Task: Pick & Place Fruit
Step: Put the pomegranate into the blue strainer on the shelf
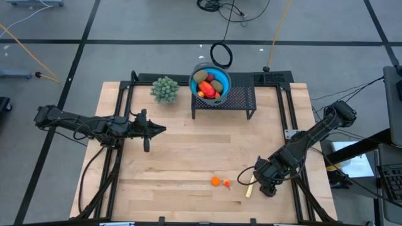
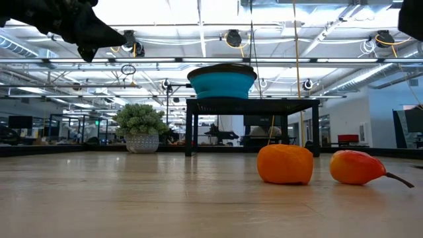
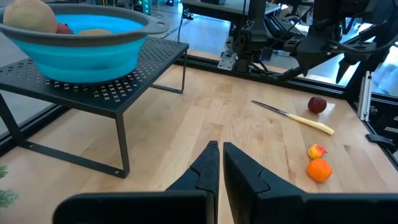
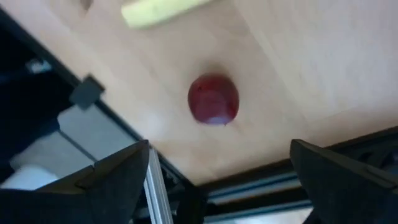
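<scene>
Partly done, by the look of it. Several toy fruit pcs already piled in the round blue collapsible bowl (image 1: 210,83) on the black perforated metal stand (image 1: 224,103) at 12 o'clock on the pale wood-plank worktop (image 1: 188,157): red-orange, olive-green and orange shapes visible inside. Three pcs left out on the planks, so pick & place not finished.

Near edge first, high view: small round orange toy fruit (image 1: 215,182) and a smaller orange-red pear-shaped toy fruit w/ stem (image 1: 226,184) at approx 6 o'clock, just beside each other, apart from any arm. Next to them toward 4 o'clock, a toy knife w/ pale yellow handle (image 1: 249,189), not fruit.

Right end effector (image 1: 267,186) at approx 4-5 o'clock, near the worktop's corner, jaws spread wide, holding nothing. Right wrist view: dark red round toy fruit (image 4: 212,99) lying on the wood ahead of and between the two dark fingers (image 4: 118,177), not touched, close to the worktop's edge rail. Looks lined up for a grasp; descent and closing not yet done.

Farther back: left end effector (image 1: 157,130) at approx 9-10 o'clock, raised, fingers pinched shut on nothing, well apart from all loose fruit, waiting. Bushy pale-green plant ball (image 1: 164,88) at 11 o'clock beside the stand, not part of the job.
</scene>
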